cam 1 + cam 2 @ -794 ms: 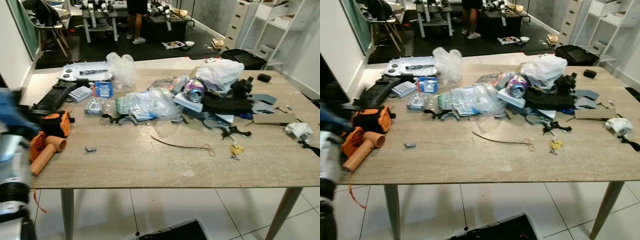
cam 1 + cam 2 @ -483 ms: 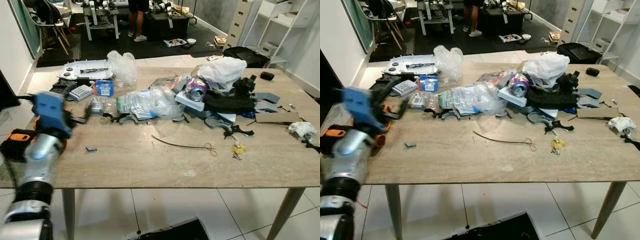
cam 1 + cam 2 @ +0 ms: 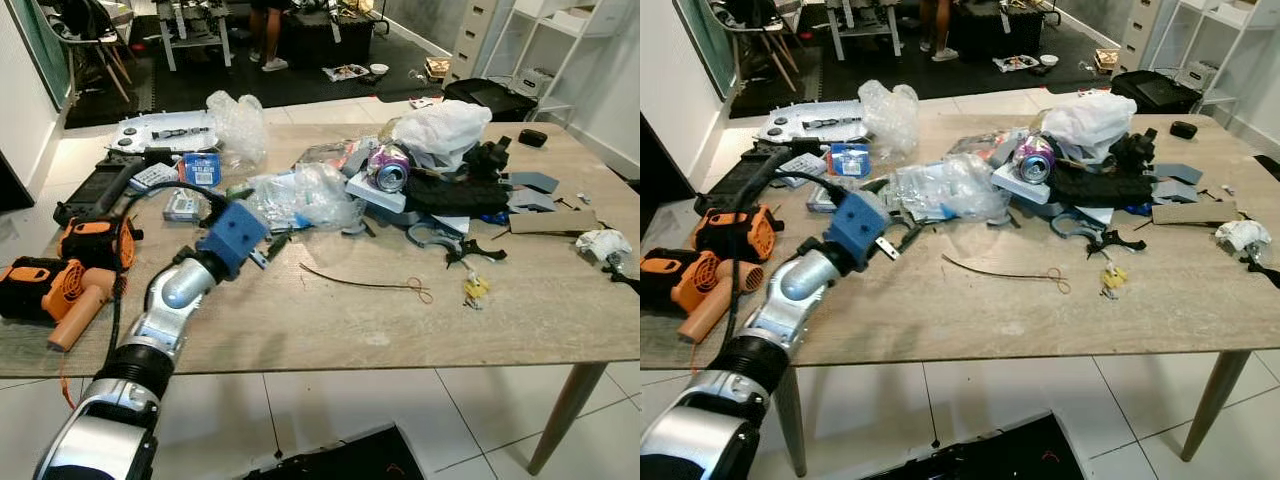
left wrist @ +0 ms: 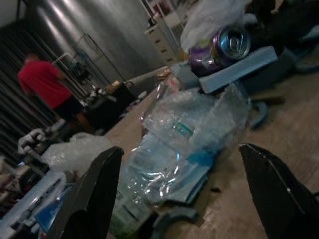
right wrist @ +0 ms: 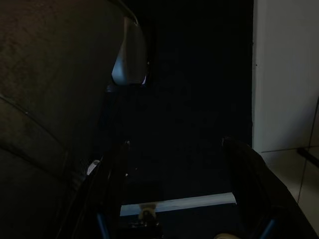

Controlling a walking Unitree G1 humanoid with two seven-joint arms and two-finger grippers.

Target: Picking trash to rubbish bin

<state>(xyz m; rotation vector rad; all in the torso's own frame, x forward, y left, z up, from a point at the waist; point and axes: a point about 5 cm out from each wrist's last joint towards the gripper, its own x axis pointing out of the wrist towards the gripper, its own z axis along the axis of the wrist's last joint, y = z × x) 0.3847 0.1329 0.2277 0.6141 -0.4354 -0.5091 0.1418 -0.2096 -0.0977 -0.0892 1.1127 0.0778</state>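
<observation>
Left wrist view looks along the left gripper point(image 4: 179, 199), its two black fingers point(image 4: 92, 194) spread wide with nothing between them, aimed at a heap of crumpled clear plastic bags and wrap lying on the wooden table point(image 3: 330, 320) just ahead. The heap carries a green and blue label, but its writing is too blurred to read. Beyond the heap a dented purple can point(image 3: 388, 168) rests on a pale blue slab, with a white plastic bag point(image 3: 443, 127) behind it and black parts beside it. A thin wire point(image 3: 365, 283) lies to the gripper's right; orange power tools point(image 3: 70, 265) sit to its left. Half a second ago this arm was further back at the table's left edge; it has since reached in toward the heap. The right gripper point(image 5: 174, 199) hangs in shade, its fingers apart.
</observation>
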